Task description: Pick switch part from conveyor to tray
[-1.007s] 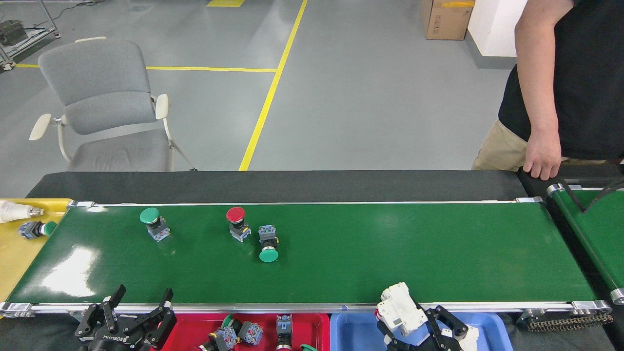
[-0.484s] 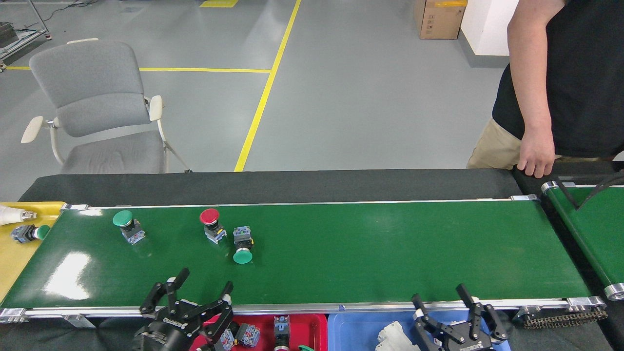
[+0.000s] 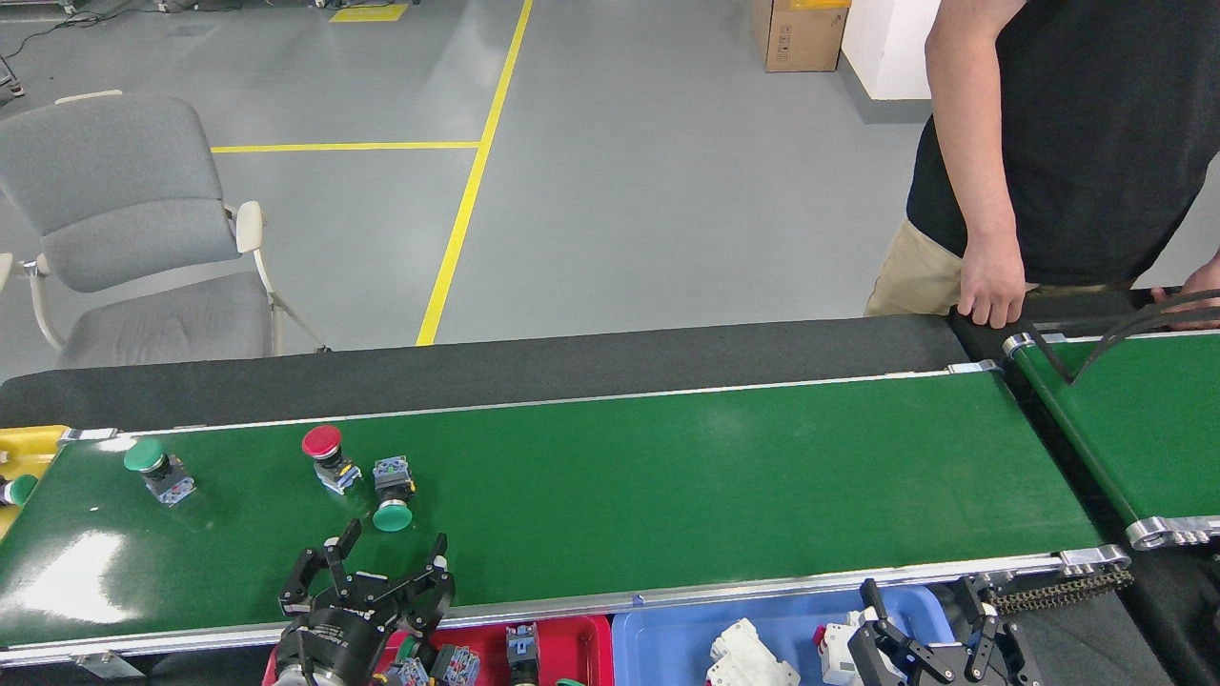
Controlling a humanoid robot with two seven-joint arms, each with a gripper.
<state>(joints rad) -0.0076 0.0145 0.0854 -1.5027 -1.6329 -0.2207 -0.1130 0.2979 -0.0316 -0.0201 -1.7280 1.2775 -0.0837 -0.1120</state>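
The conveyor [image 3: 667, 467] runs across the head view as a long green belt with silver rails. Three switch parts sit on its left part: a green-capped one [image 3: 152, 467], a red-capped one [image 3: 329, 455] and a green-capped one [image 3: 391, 495] lying on its side. My left gripper [image 3: 381, 557] stands open over the belt's near edge, just in front of the lying green part, holding nothing. My right gripper [image 3: 923, 610] is open and empty above the blue tray [image 3: 667, 629]. Beside that, a red tray [image 3: 583, 634] holds several switch parts.
White breaker parts [image 3: 748, 657] lie in the blue tray. A yellow tray [image 3: 33, 443] sits at the belt's left end, and a shorter green belt [image 3: 1144, 410] with black cables at the right. A person's hand [image 3: 991, 300] rests on the far right edge. A grey chair [image 3: 124, 219] stands behind.
The white part left my right gripper and now lies in the blue tray. My left gripper moved over the belt's near edge. The three switch parts drifted left in view.
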